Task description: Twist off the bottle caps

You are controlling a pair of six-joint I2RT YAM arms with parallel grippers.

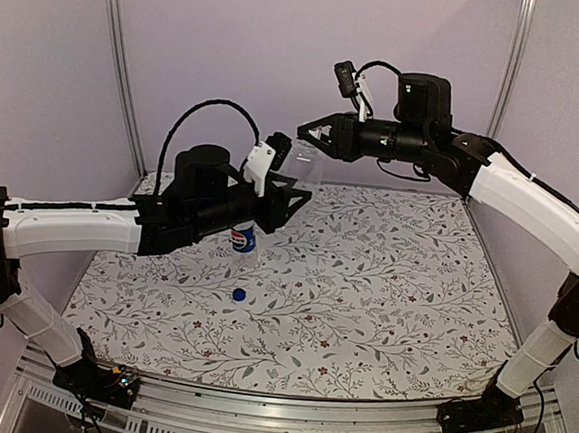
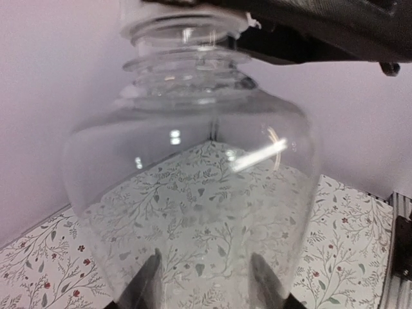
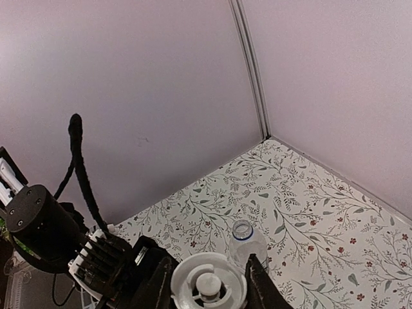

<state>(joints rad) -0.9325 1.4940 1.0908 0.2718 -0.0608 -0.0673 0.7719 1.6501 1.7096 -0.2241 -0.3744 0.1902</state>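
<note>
Two caps make up the job, and one looks done. The Pepsi bottle point(image 1: 243, 239) stands on the floral table cover point(image 1: 394, 285) below the left gripper point(image 1: 287, 194) with its neck open. The blue cap point(image 1: 238, 294) lies on the cover a little nearer the arm bases, apart from the bottle.

We take the second cap to be the step in hand. The left gripper is clamped on the base end of the unlabelled clear bottle point(image 2: 193, 180), which is held in the air. The bottle's long axis runs upright across those fingers point(image 2: 145, 286), with the neck pointing up toward the right gripper point(image 1: 314, 133).

The right gripper meets the bottle from the opposite side. Its fingers point(image 3: 261, 286) press on either flank of the white cap point(image 3: 209, 283), so the cap sits right between its tips. We cannot tell whether the cap is threaded on the neck or already free, because clear plastic and black finger run together at the top of the left wrist view.

Our judgement is that the coming move depends on the right gripper turning the cap about the bottle's upright axis while the left gripper stops the bottle from turning, then lifting the cap up off the neck.
</note>
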